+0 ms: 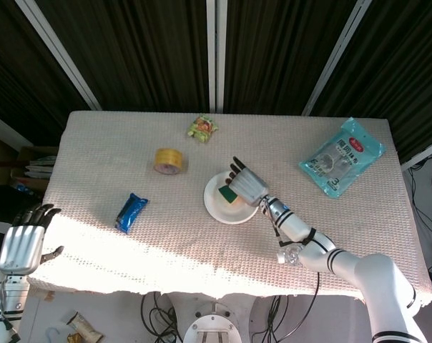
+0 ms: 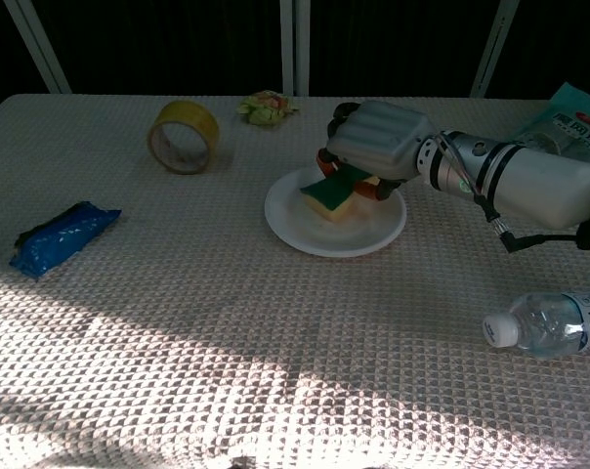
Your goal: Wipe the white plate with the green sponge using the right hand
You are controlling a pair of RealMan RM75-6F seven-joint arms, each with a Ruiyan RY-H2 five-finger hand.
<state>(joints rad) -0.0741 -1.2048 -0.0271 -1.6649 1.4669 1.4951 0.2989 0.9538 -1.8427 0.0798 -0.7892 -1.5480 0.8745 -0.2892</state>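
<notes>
Right hand (image 2: 378, 147) grips the green sponge (image 2: 329, 191), pressing it on the white plate (image 2: 324, 233), which sits mid-counter (image 2: 227, 322), slightly toward the far edge. Left hand (image 1: 23, 241) hangs off the counter's left near corner, fingers apart, holding nothing. Tape roll (image 2: 184, 136) and snack wrapper (image 2: 267, 106) by far edge, blue packet (image 2: 63, 235) left, water bottle (image 2: 549, 324) by near edge, right of centre.

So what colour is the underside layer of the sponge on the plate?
Yellow, beneath the green top of the sponge; the chest view shows it best.
</notes>
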